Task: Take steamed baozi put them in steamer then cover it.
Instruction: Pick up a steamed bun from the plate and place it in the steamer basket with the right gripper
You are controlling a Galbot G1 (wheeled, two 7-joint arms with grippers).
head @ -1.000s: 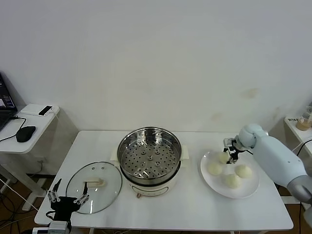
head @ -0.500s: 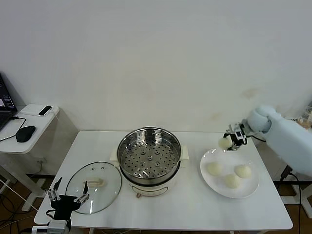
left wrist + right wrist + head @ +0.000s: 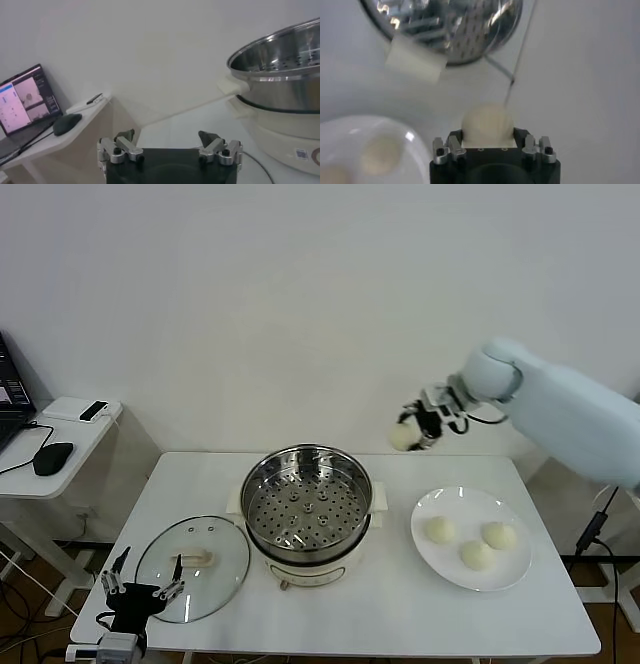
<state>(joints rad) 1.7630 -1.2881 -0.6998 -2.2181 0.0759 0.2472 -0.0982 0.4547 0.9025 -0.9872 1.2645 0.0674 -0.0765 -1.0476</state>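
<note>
Aloft: one steamed baozi clamped in right gripper, raised between steamer and plate. Three buns on plate. Cover flat on table. Left gripper spread wide, empty, beside cover.

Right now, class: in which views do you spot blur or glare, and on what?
Right wrist view: the steamer is smeared and throws bright glare; the plate is soft, while the held baozi in the right gripper looks clearer. Left wrist view: reflections streak the steamer wall. Head view: the glass cover shows little glare.
</note>
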